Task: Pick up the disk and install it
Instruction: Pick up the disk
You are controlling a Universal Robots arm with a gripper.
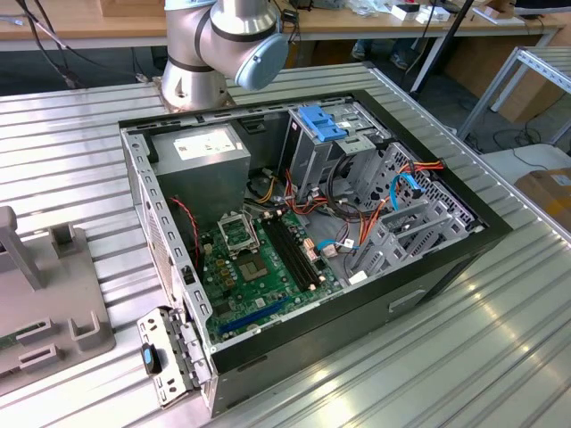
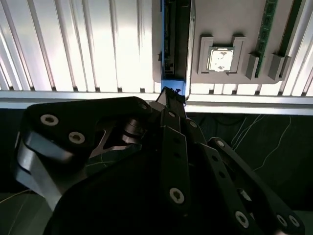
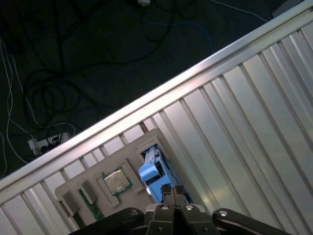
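The disk (image 2: pixel 176 39) stands on edge in a slot of a grey holder plate (image 2: pixel 220 19) near the table's rim, its dark body seen edge-on. Its blue side rail (image 3: pixel 152 172) shows in the first wrist view. My gripper (image 2: pixel 171 95) hangs just above the blue end of the disk, fingertips together and nothing between them. The first wrist view also has the gripper (image 3: pixel 172 190) shut, right next to the blue rail. In the exterior view the arm's base joints (image 1: pixel 223 45) rise behind the open computer case (image 1: pixel 303 232).
On the holder plate (image 3: pixel 134 149) lie a processor chip (image 2: pixel 220 58) and green memory sticks (image 2: pixel 268 24). The case holds a drive cage with a light-blue latch (image 1: pixel 323 120), a power supply (image 1: pixel 201 147) and loose cables. Ribbed metal table; dark floor with cables beyond its edge.
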